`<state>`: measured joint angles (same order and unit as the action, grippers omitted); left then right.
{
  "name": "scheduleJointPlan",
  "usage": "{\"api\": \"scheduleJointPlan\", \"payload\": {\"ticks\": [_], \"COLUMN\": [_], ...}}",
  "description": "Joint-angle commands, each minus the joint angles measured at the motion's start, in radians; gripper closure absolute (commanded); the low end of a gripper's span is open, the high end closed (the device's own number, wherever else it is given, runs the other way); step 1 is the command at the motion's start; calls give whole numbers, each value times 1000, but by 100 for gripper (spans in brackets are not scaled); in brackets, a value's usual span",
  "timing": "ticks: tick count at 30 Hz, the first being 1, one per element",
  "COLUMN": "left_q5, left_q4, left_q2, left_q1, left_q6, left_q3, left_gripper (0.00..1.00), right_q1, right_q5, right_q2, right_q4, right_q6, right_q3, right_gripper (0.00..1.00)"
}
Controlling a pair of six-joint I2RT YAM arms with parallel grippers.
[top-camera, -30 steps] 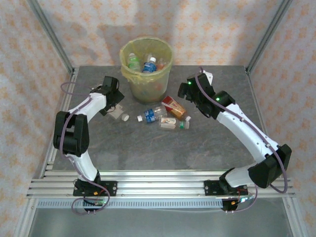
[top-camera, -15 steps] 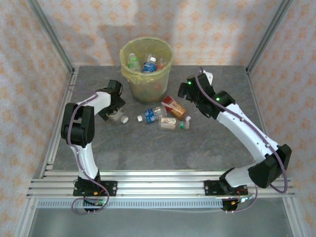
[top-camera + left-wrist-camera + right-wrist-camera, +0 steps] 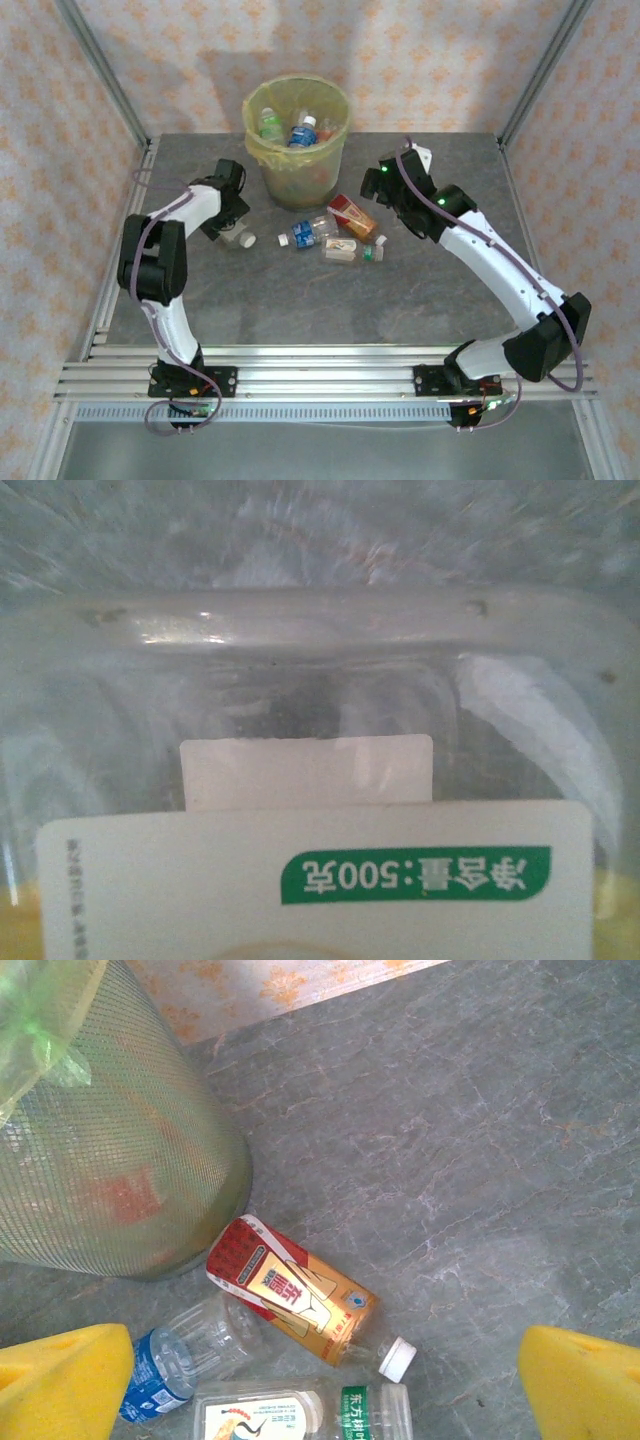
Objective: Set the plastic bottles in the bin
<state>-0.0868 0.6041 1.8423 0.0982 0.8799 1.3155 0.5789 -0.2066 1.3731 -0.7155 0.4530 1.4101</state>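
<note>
L side first: left gripper [image 3: 233,222] low at 8 o'clock of the bin [image 3: 290,175], right on top of a clear bottle [image 3: 241,238] w/ white cap. Vs 1 s ago: L elbow in toward the bin, then partly back out; wrist a touch nearer 6 o'clock; bottle barely shifted, on the table [image 3: 300,300] as before. Via L wrist cam: clear wall of that bottle and its white label [image 3: 200,880] w/ green tag, hard up against the lens. Can't tell L jaws, so pinched or not unknown. Reads as settling into a grasp, no lift yet.

R side: no change vs 1 s ago. Right gripper [image 3: 385,185] parked at 4 o'clock of the bin, above the table, jaws spread wide. Yellow pads [image 3: 62,1380] at far edges of R wrist cam, gripping nothing. Below: red-label bottle [image 3: 295,1295] just beside the bin's base, blue-label bottle [image 3: 165,1365] at its 8 o'clock, green-cap bottle [image 3: 300,1415] at its 6 o'clock, touching or nearly.

Inside the bin: at least a green-label bottle [image 3: 270,125] and a blue bottle [image 3: 303,132]. Partly done, then; 4 left on the table. Next for L, prob.: hold firm, lift clear of the rim, carry toward 2 o'clock, drop. Risk: thin slick plastic, may squirt out or roll.
</note>
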Motion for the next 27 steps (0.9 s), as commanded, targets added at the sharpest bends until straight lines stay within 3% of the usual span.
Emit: {"api": "scheduleJointPlan", "payload": {"ticks": [1, 9, 16, 20, 27], "left_q5": [-44, 57, 200, 270, 291], "left_q4": [86, 225, 296, 211, 80], "left_q2": [-148, -269, -173, -104, 61], "left_q1": [1, 6, 21, 27, 30], "left_q6": [-71, -277, -432, -485, -588], "left_q3": [54, 320, 696, 815, 1041], "left_gripper": [28, 27, 27, 27, 27], "right_q1": [-4, -4, -4, -4, -4], "right_q5": [-32, -44, -34, -24, -9], "right_q2": [-44, -85, -91, -86, -76], "right_q4": [7, 4, 11, 24, 13], "right_q6": [15, 23, 34, 40, 43], "right_q3": [-26, -63, -80, -92, -87], "right_gripper": [1, 1, 1, 1, 1]}}
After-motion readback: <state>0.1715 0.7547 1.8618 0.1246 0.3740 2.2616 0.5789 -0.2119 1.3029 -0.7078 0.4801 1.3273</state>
